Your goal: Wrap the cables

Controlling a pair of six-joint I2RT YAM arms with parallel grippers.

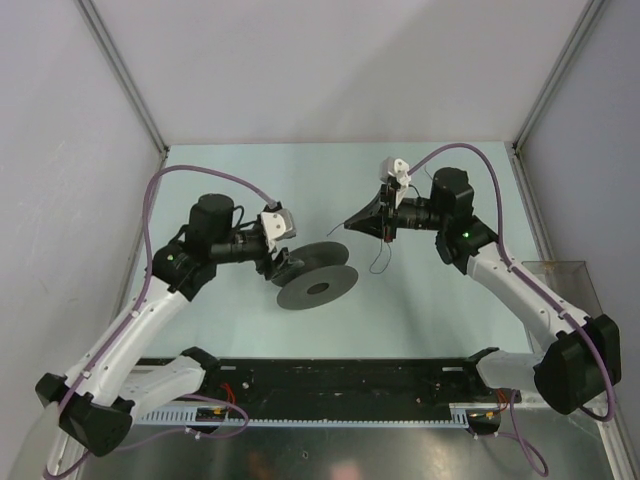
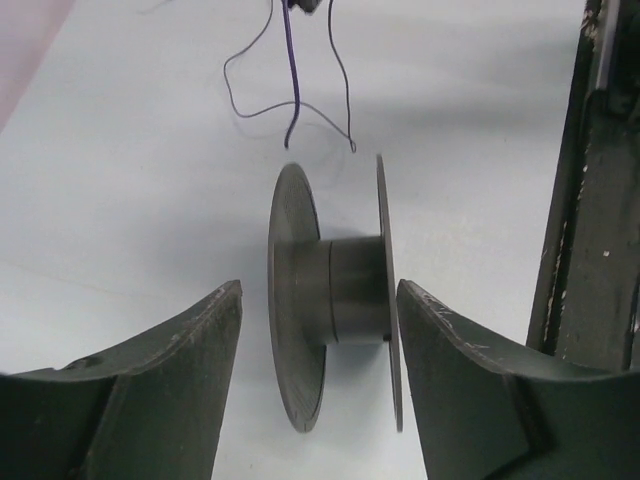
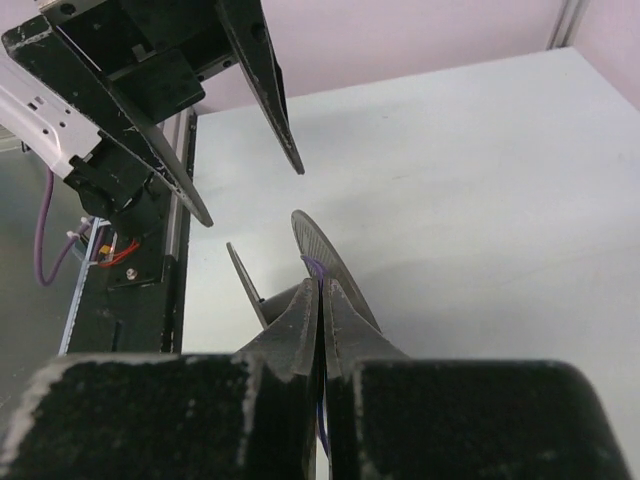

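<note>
While the left tool [image 2: 318,292] is spread just short of the round dark grey spool [image 2: 350,290], the right tool [image 3: 320,290] is pressed together on the very thin dark curling wire [image 2: 292,90], which is seen dangling just beyond the spool over the pale surface [image 1: 420,300].

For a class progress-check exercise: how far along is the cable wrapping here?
Done: right claw is shut on the cable. In hand: open left claw hovers just short of the spool without clamping it. Left: all winding; the spool's core is bare.

Overhead, two wrist close-ups sharing spool [image 2: 350,290]
</note>
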